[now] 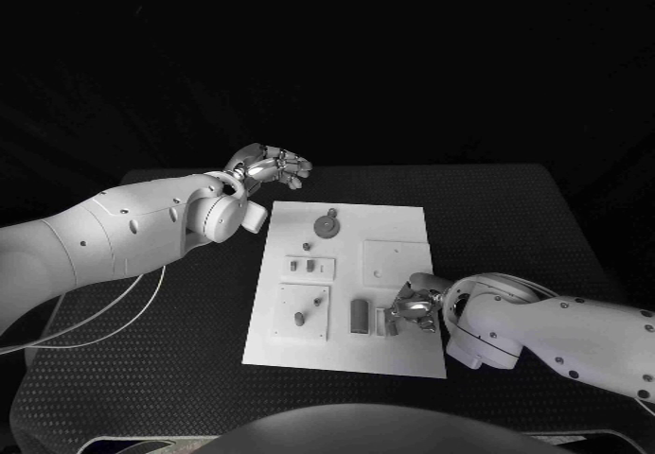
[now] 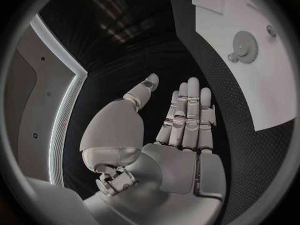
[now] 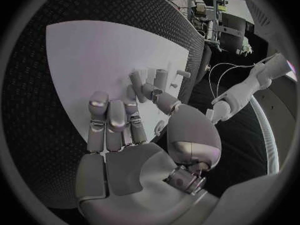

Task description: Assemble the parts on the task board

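— Silver, the right robot hand [image 1: 411,312]: where does it sit?

— Nearest of all, at about four o'clock on the flat white rectangular task board [image 1: 396,355], over its near right edge. In the right wrist view the fingers [image 3: 112,120] are held close together above the white plate, with the thumb reaching toward some small grey upright pegs [image 3: 161,77]. Whether it pinches one of them I cannot tell.

— And what lies just beside it?

— A dark grey oblong block [image 1: 359,316] at about nine o'clock from that hand, near the board's close edge. Further toward nine o'clock, a raised white square tile [image 1: 303,311] carries small grey parts [image 1: 299,320].

— Moving up the board?

— A smaller white tile with short grey pegs [image 1: 309,266] around the board's middle, and a plain raised white square [image 1: 396,262] at three o'clock from it. Beyond those, near twelve o'clock on the board, lies a round grey toothed gear [image 1: 327,226] with a tiny piece just past it.

— The other arm?

— Farthest back, the left robot hand [image 1: 269,168] hangs above the black textured desk [image 1: 505,208], off the board's far left corner at roughly eleven o'clock. Its fingers [image 2: 187,112] are stretched out side by side, thumb apart, holding nothing.
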`<act>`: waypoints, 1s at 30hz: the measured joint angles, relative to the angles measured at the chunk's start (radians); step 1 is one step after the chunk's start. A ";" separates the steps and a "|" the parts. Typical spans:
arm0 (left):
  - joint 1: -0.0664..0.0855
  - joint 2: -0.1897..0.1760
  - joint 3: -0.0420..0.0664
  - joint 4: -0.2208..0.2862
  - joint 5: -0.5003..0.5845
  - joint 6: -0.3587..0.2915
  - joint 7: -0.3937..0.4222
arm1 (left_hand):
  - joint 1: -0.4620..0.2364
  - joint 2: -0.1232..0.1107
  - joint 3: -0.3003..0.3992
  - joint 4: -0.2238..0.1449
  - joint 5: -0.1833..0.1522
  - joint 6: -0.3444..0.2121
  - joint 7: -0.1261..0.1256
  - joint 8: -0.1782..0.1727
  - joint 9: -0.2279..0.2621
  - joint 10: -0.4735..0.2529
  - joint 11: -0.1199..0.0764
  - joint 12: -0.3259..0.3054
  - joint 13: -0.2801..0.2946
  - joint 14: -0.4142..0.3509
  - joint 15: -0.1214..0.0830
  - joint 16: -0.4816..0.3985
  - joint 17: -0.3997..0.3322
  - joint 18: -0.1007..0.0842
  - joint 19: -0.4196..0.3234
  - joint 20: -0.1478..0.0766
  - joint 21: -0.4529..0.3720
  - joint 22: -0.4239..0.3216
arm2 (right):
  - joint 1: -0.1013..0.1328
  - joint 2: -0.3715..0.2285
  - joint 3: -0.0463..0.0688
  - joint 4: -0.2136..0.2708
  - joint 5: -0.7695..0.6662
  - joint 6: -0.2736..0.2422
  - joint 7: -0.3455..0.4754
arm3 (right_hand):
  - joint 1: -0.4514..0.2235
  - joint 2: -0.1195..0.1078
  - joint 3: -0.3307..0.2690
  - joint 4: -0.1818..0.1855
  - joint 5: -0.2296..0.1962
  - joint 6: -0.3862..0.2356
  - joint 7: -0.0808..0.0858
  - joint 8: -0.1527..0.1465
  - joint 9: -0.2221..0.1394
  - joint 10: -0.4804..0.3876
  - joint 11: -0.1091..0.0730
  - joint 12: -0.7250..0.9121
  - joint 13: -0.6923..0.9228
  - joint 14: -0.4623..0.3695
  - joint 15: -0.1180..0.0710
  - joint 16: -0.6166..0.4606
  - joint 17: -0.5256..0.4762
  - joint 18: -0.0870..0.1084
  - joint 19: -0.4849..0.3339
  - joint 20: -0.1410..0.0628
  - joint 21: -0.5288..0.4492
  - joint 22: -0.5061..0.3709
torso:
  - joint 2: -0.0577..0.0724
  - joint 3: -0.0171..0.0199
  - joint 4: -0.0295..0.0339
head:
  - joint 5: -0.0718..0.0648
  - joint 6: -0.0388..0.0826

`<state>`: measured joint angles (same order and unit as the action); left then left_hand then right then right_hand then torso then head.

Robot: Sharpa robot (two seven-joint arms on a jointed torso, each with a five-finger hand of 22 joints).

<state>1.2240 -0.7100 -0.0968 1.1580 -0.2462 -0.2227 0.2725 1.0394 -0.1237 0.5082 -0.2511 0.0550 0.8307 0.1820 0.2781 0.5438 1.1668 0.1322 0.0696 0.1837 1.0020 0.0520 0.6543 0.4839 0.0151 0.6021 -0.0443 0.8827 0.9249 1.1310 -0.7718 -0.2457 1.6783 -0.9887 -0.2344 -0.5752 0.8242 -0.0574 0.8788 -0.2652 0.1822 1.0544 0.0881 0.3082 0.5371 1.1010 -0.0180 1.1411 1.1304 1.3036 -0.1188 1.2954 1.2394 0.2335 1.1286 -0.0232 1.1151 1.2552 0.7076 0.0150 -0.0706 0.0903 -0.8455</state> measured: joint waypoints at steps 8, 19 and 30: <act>0.000 0.000 0.000 0.000 -0.002 0.000 -0.001 | 0.000 0.000 0.000 0.000 0.000 0.000 0.000 0.000 0.000 0.000 0.000 0.000 0.000 0.000 0.000 0.000 0.000 0.000 0.000 0.000 0.000 0.000 | 0.000 0.010 0.000 -0.002 0.017 -0.011 0.002 | 0.000 0.000 -0.001 -0.001 0.000 0.001 0.001 -0.001 0.000 0.000 0.000 0.000 0.001 0.000 0.000 0.000 0.002 0.000 0.000 0.000 0.000 -0.002 | 0.000 -0.0001 0.0000 | 0.002 0.000; 0.000 0.000 0.000 0.000 -0.003 0.001 -0.002 | 0.000 0.000 0.003 0.003 0.000 0.000 0.000 0.000 0.000 0.000 0.000 0.000 0.000 0.000 0.000 0.000 0.001 0.000 0.000 0.000 0.000 0.001 | 0.000 0.019 0.000 -0.016 0.038 -0.002 -0.002 | -0.014 0.004 -0.031 -0.002 0.012 0.001 0.001 0.002 0.001 0.000 0.000 0.000 0.002 0.003 -0.003 0.000 0.003 0.000 0.000 0.000 0.004 -0.005 | 0.000 -0.0003 -0.0002 | 0.005 -0.003; 0.000 0.000 0.000 0.001 -0.004 0.001 -0.003 | 0.000 0.000 0.003 0.003 0.000 0.000 0.000 0.000 0.000 0.000 0.000 0.000 0.000 0.000 0.000 0.000 0.002 0.000 0.000 0.000 0.000 0.001 | 0.000 0.030 -0.001 -0.022 0.048 0.012 -0.007 | -0.065 -0.028 -0.081 0.011 -0.020 0.003 -0.001 0.005 0.002 0.007 -0.007 0.000 0.005 0.007 -0.003 0.000 0.007 0.000 0.002 0.002 0.004 -0.009 | 0.000 -0.0003 -0.0005 | 0.006 -0.006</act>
<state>1.2242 -0.7099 -0.0968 1.1587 -0.2504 -0.2214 0.2695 1.0394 -0.1237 0.5109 -0.2484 0.0550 0.8307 0.1820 0.2781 0.5435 1.1667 0.1322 0.0696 0.1837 1.0021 0.0520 0.6543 0.4857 0.0151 0.6021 -0.0443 0.8827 0.9255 1.1313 -0.7418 -0.2464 1.6559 -0.9403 -0.2228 -0.5827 0.7591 -0.0852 0.7980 -0.2539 0.1619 1.0574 0.0872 0.3132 0.5396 1.1084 -0.0254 1.1411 1.1352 1.3105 -0.1217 1.2953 1.2462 0.2336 1.1306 -0.0213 1.1191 1.2460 0.7075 0.0147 -0.0710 0.0963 -0.8512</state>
